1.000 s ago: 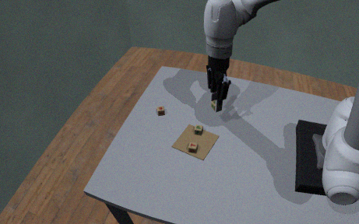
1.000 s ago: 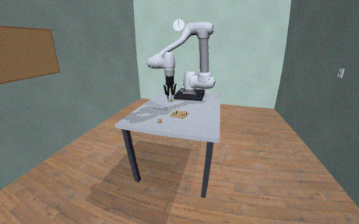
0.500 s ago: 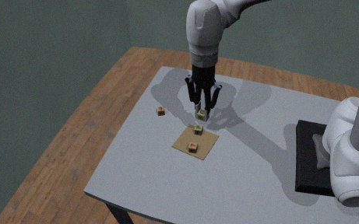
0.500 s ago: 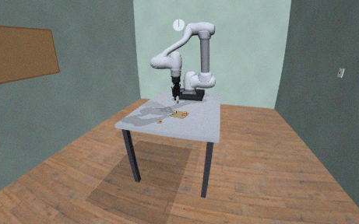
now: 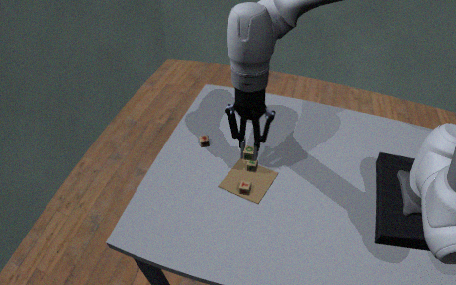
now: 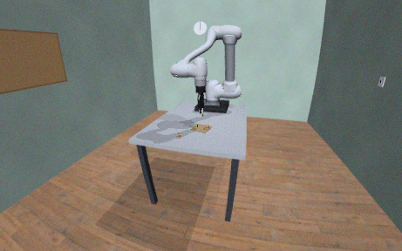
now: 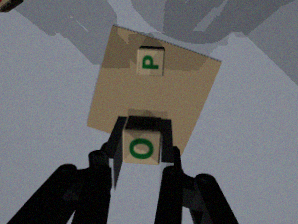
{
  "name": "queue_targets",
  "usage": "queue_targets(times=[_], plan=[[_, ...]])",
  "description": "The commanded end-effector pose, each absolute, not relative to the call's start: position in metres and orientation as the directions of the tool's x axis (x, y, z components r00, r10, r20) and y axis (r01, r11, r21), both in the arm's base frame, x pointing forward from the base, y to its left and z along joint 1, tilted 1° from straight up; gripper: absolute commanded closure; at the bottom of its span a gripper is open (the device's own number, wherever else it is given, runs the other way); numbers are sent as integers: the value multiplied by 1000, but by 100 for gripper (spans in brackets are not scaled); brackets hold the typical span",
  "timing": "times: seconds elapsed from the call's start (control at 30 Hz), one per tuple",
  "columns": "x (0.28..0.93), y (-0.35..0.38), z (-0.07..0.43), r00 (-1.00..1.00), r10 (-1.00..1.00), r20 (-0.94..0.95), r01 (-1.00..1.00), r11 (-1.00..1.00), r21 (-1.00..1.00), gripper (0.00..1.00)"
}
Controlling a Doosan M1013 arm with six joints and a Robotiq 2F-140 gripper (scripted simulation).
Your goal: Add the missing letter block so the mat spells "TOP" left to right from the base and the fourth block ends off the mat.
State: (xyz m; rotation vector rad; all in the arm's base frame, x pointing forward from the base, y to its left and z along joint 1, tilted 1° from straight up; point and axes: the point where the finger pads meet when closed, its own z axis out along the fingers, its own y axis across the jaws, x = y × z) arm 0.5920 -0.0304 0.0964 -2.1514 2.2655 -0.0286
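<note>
Wrist, top and exterior views. We see the gripper (image 7: 141, 163) with its fingers clenched on the O block (image 7: 141, 148), green letter facing up, held at the lower centre of the wrist view. In the top view the O block (image 5: 249, 152) hangs at the upper edge of the tan mat (image 5: 261, 185), just above the P block (image 5: 252, 165); we cannot tell whether it already touches the mat. The P block (image 7: 150, 60) sits near the mat's upper edge in the wrist view. A block with a red letter, which we judge to be the T block (image 5: 244, 187), lies toward the lower part of the mat in the top view, apart from the P block. The fourth block (image 5: 204, 141), also marked in red, rests on the grey surface (image 5: 320, 208) at the left of centre, well off the mat.

Progress, as we judge it: the missing letter is picked up and brought to the mat, and the spare block is already off it. Still left are setting the O block down between T and P, letter up, and releasing it; the three do not yet form a close, straight row.
</note>
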Motion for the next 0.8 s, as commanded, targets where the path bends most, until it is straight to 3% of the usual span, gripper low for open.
queue_targets(times=[0.0,0.33,0.77], plan=[[592,-30,96,-52,-999,0,-998,52,-25,84],[592,-30,91,-52,-999,0,-998,52,-25,84],[593,-31,46,-52,-999,0,-998,52,-25,84]])
